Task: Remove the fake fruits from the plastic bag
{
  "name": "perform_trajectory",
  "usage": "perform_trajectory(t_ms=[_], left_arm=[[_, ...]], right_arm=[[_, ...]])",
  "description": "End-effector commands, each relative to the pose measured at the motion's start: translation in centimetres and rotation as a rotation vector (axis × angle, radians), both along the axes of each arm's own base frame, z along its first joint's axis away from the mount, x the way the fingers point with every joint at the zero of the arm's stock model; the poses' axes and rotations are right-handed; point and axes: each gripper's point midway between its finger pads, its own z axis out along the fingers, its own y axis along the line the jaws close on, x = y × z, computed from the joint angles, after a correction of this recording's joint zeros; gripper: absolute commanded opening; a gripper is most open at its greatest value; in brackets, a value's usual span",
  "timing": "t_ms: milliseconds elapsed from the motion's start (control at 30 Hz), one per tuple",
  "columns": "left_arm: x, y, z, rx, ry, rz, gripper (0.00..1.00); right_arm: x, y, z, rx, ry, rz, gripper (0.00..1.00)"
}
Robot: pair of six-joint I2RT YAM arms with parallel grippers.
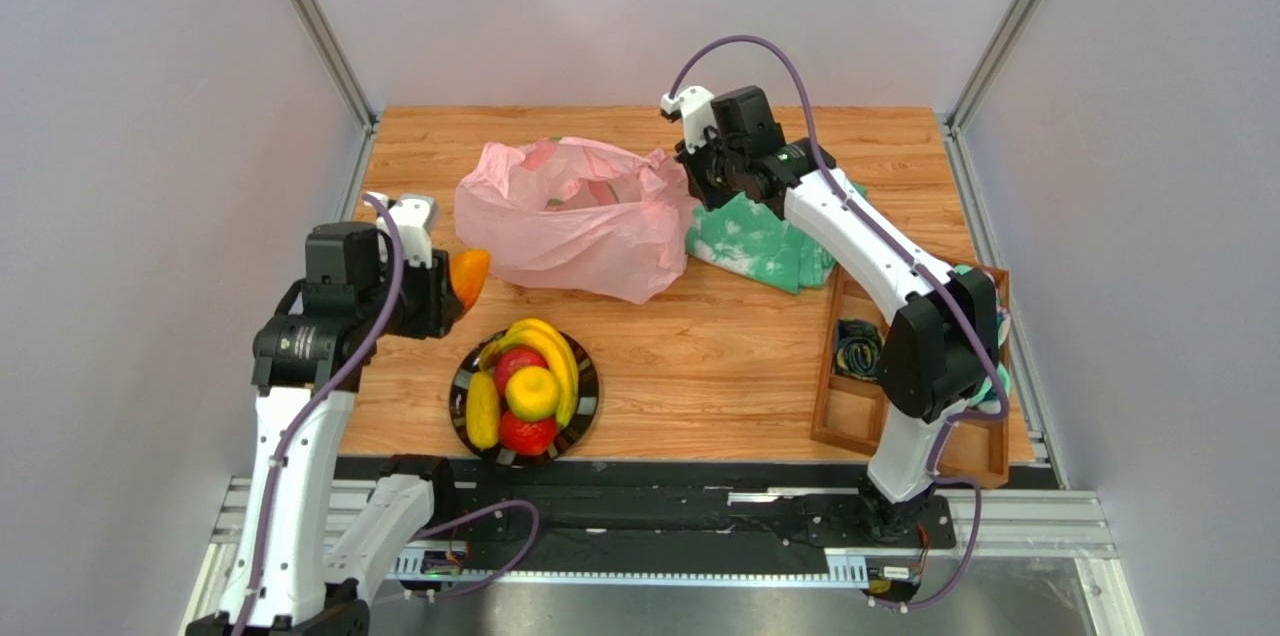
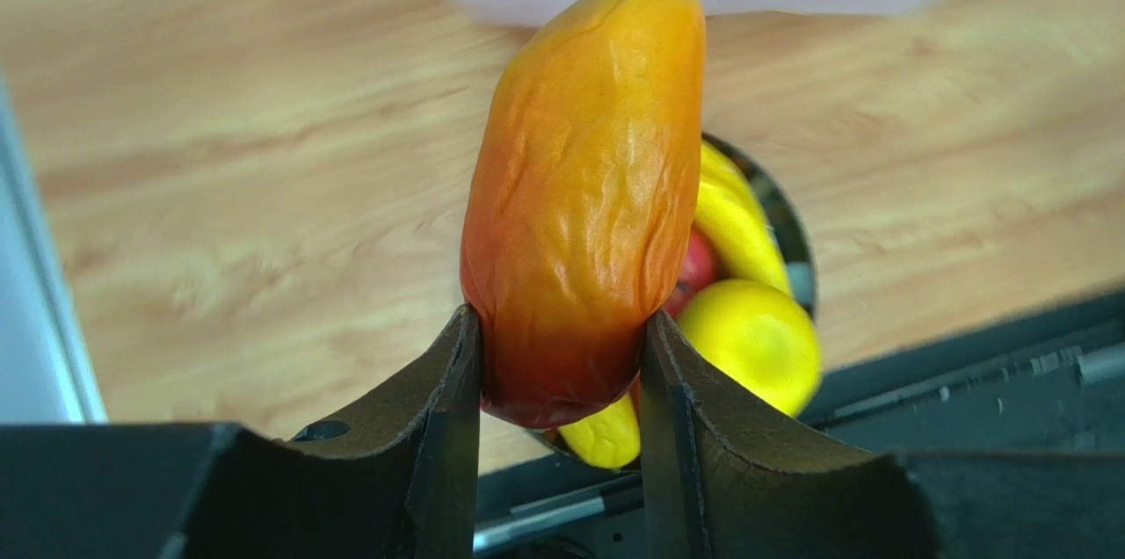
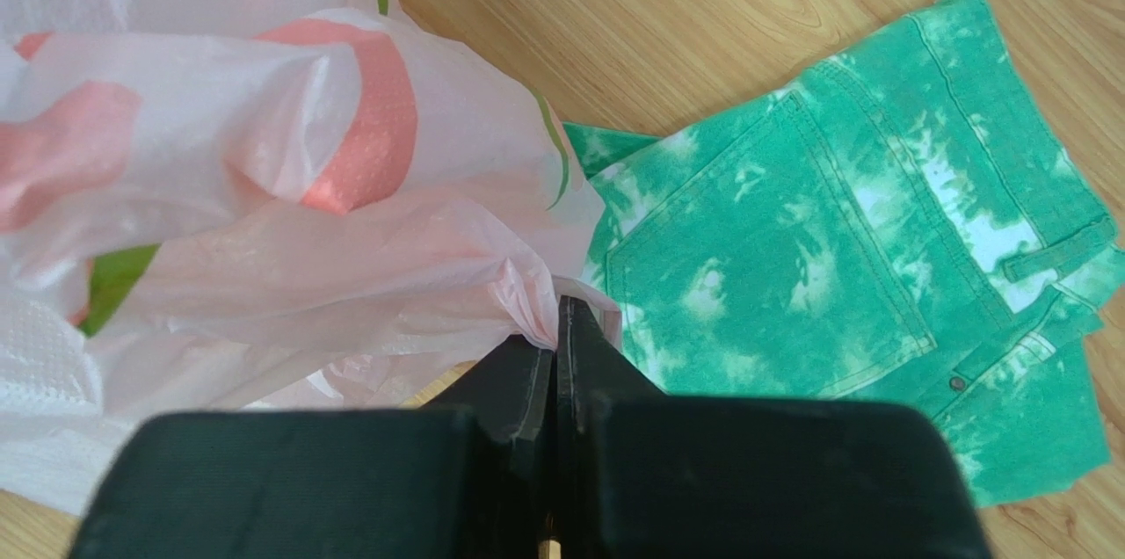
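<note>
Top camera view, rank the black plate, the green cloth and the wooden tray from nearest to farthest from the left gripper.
From the left gripper:
1. black plate, close by on its right, toward the near edge.
2. green cloth, well to the right, toward the back.
3. wooden tray, at the far right edge.

Wooden tabletop [image 1: 721, 351], light grain running side to side. Plain pale grey panels on three sides: back wall [image 1: 661, 6], left wall [image 1: 135, 141], right wall [image 1: 1157, 141]. Aluminium posts rise from far corners of tabletop: left post [image 1: 308, 14], right post [image 1: 1022, 6]. Black strip [image 1: 676, 494] along near edge, ribbed metal rail [image 1: 1037, 524] just below. Light even, shadows soft.
</note>
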Motion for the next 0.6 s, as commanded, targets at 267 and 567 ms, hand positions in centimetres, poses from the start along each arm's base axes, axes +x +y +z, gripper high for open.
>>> perform_trajectory(t_ms=[267,567], left_arm=[[-3.2,2.8,-10.2,-0.305,0.584,0.558,0.00],[-2.9,3.0,-12.3,-0.286,0.695,0.561,0.00]], right_arm=[[-0.7,-0.8,3.1,0.003,-0.088,0.012,0.00],[-1.1,-0.3,2.1,0.002,-0.054,0.035,0.00]])
